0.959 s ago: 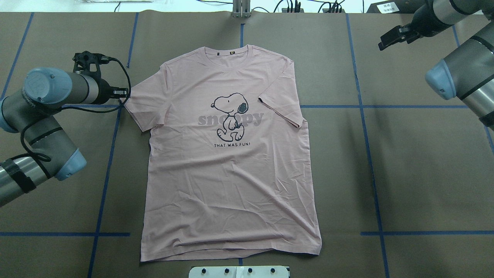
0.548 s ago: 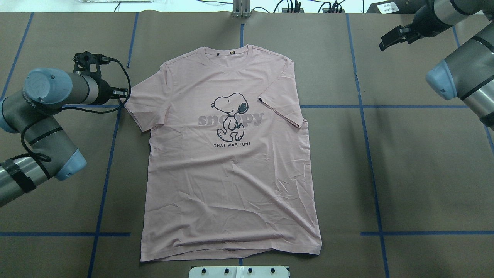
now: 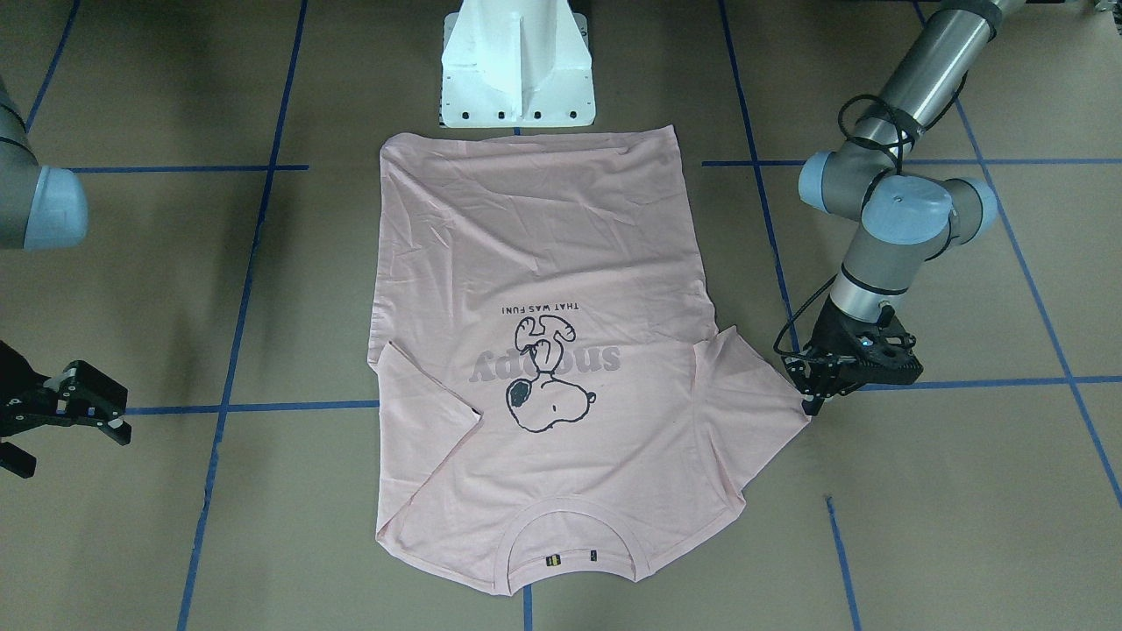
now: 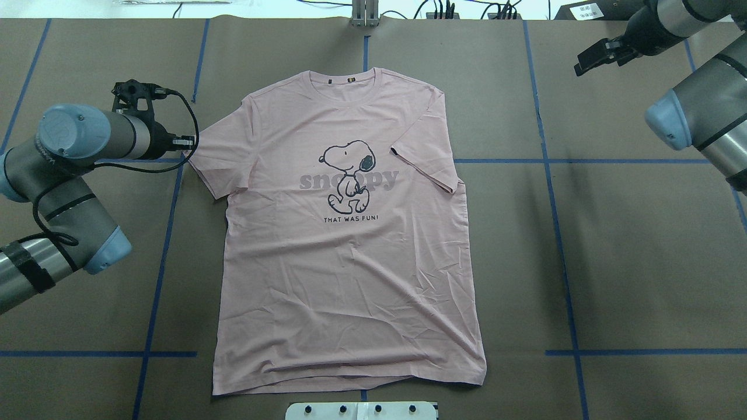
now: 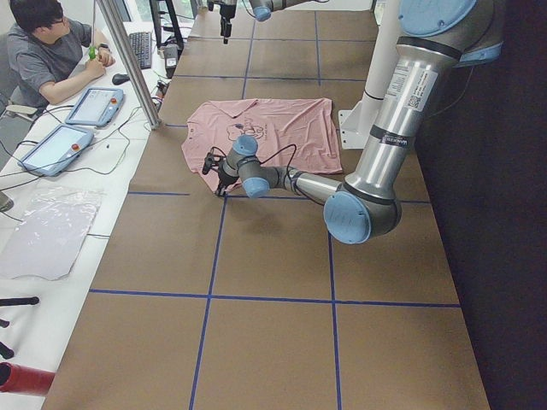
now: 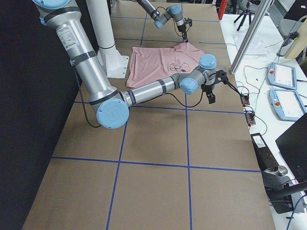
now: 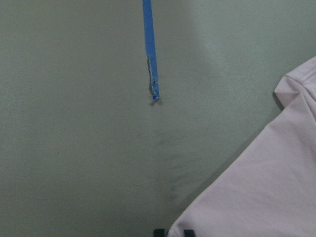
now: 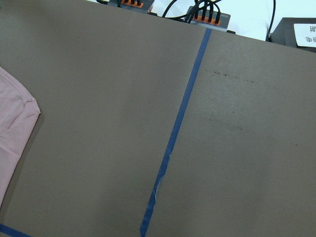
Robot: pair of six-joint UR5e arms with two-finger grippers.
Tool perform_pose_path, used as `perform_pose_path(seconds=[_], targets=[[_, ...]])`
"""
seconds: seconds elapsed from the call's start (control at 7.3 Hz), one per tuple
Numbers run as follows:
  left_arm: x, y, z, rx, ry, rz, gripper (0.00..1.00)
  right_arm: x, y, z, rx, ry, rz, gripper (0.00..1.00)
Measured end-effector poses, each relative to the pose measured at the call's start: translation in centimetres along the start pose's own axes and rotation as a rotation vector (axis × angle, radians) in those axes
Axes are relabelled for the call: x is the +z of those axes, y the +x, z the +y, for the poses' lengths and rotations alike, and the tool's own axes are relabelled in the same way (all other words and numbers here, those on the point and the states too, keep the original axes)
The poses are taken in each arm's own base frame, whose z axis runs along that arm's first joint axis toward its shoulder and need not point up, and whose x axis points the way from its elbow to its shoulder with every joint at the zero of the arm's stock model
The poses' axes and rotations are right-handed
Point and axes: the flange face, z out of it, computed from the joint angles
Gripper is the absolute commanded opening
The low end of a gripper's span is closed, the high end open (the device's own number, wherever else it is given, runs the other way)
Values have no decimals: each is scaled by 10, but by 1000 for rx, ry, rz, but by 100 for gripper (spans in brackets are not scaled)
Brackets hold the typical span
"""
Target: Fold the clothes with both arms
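Note:
The pale pink T-shirt (image 4: 350, 262) lies flat and face up on the brown table, collar at the far edge, Snoopy print in the middle (image 3: 543, 228). Its right sleeve is folded in over the chest; the other sleeve is spread out. My left gripper (image 4: 188, 140) is down at the tip of the spread sleeve (image 3: 808, 399). In the left wrist view its two dark fingertips (image 7: 159, 231) stand close together with the sleeve's edge (image 7: 256, 197) between them. My right gripper (image 4: 583, 61) hangs open and empty off the far right corner, well away from the shirt (image 3: 105, 416).
The white pedestal base (image 3: 517, 70) stands just on the near side of the shirt's hem. Blue tape lines (image 4: 548, 175) cross the table. Cables and plugs (image 4: 443, 11) line the far edge. A person (image 5: 51, 51) sits at a side bench with tablets.
The left arm has shifted very slightly at the sleeve tip. The right gripper has not moved. The shirt lies as before.

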Motion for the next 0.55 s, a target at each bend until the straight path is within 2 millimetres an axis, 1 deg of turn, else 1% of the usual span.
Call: perform_pose_path(seconds=[0.14, 0.55], targets=[[-4, 2, 0, 21, 3, 5, 0, -1, 0, 0, 1, 0, -1, 100], [-38, 20, -8, 65, 26, 31, 0, -1, 1, 0, 2, 0, -2, 100]])
